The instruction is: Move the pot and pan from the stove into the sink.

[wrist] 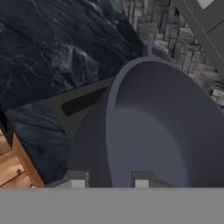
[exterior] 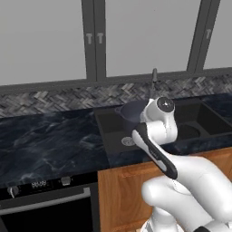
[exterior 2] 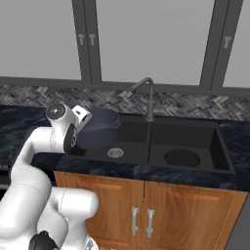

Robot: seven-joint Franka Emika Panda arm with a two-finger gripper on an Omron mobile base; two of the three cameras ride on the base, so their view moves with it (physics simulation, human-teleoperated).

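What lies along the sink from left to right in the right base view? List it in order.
gripper → pot → small drain → faucet → large round drain → sink right wall

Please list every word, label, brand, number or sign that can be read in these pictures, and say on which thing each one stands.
No text can be read.
Oven control panel: small pale marks in the left base view, too small and blurred to read.
Pot, sink, faucet, cabinet doors: no text on them.
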